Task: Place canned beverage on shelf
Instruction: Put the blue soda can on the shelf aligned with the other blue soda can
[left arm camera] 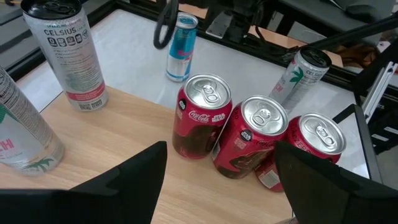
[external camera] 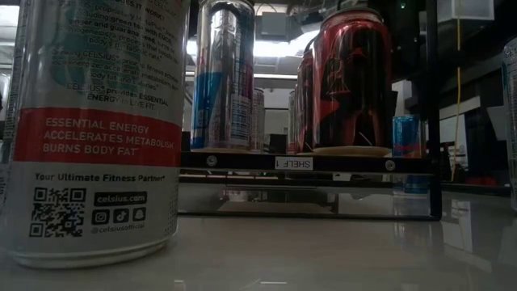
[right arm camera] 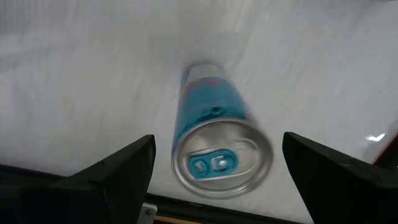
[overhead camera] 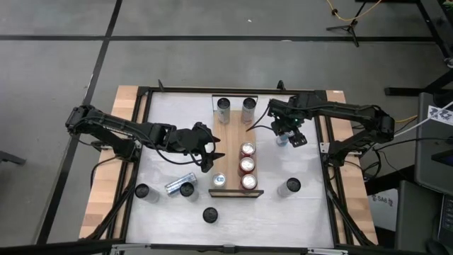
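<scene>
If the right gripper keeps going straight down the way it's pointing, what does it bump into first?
Most likely the blue can standing on the table beside the shelf. The right gripper hangs open right above it, its fingers either side of the can's top.

shelf (left arm camera: 155, 130): light wood, matt, fine grain showing
red cans (left arm camera: 202, 118): shiny metal, glossy print, bright silver tops
blue can (right arm camera: 214, 134): smooth metal, gleaming lid
worktop (right arm camera: 74, 68): white, smooth, a soft sheen
worktop edges (overhead camera: 106, 191): pale bare wood
</scene>
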Controlling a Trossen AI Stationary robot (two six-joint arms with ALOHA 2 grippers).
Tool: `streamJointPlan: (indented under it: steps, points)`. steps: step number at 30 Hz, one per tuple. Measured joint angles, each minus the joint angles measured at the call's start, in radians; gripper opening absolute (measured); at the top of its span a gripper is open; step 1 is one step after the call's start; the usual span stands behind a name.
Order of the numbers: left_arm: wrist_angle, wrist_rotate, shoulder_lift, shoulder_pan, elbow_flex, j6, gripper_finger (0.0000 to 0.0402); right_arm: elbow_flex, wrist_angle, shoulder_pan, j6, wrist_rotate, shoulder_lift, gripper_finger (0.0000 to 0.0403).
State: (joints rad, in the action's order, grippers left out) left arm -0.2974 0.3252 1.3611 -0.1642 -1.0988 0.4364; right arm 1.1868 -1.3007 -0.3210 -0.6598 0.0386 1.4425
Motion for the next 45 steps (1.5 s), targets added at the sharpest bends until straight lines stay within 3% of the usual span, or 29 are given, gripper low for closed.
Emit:
streamJointPlan:
  steps: [10, 19, 27, 35, 45]
  points:
    - [0.000, 0.000, 0.000, 0.000, 0.000, 0.000, 0.0289, -0.121, 0.040, 0.000, 0.061, 0.082, 0.000, 0.0329]
    - [0.000, 0.000, 0.000, 0.000, 0.000, 0.000, 0.0289, -0.123, 0.091, 0.001, 0.095, 0.041, 0.000, 0.0264]
    - [0.000, 0.000, 0.000, 0.000, -0.002, 0.000, 0.0289, -0.122, 0.101, 0.001, 0.139, 0.021, -0.002, 0.0235]
    - [0.000, 0.000, 0.000, 0.000, -0.002, 0.000, 0.0289, -0.122, 0.105, 0.000, 0.356, -0.008, -0.002, 0.0232]
    - [0.000, 0.007, 0.000, 0.000, -0.002, -0.001, 0.0289, -0.121, 0.103, 0.001, 0.812, -0.016, -0.002, 0.0231]
